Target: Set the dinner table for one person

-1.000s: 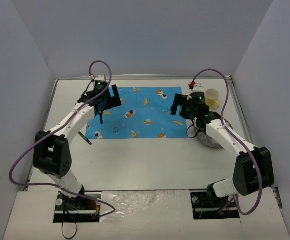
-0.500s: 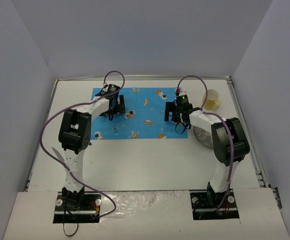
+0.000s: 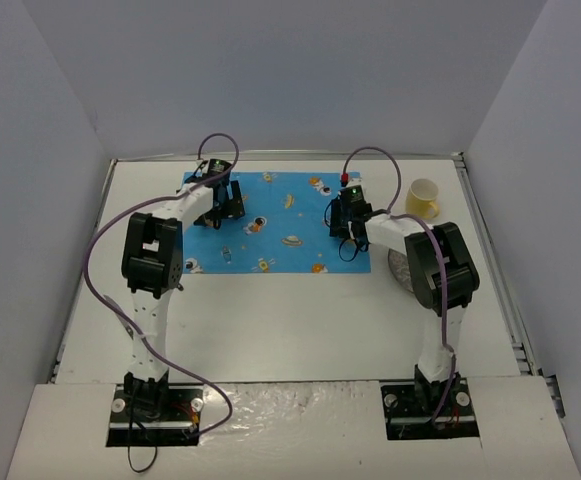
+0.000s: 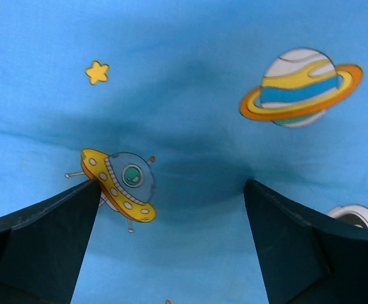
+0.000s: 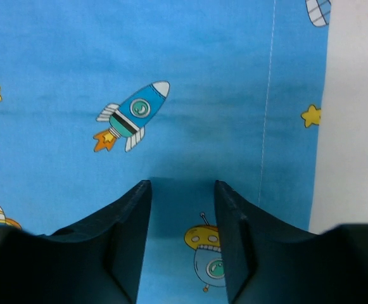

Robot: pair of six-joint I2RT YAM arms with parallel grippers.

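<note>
On the white dinner table (image 3: 270, 320) a bright blue cartoon-print mat (image 3: 280, 235) lies flat in the far middle. My left gripper (image 3: 222, 203) is low over the mat's far left part. Its fingers stand wide open over bare cloth (image 4: 184, 95) in the left wrist view, left gripper (image 4: 172, 187). My right gripper (image 3: 345, 222) is low over the mat's right part. In the right wrist view the right gripper (image 5: 182, 185) shows a narrow gap with only flat cloth (image 5: 203, 63) in it, beside the mat's right hem and the bare table (image 5: 355, 126).
A yellow cup (image 3: 423, 198) stands at the far right of the table. A grey dish (image 3: 402, 268) shows partly under the right arm, just right of the mat. White walls close in the table on the left, right and far sides.
Both grippers moved inward and down onto the mat, the arms folding up more steeply. The right gripper's jaws have narrowed from wide open. The left jaws kept their width.
</note>
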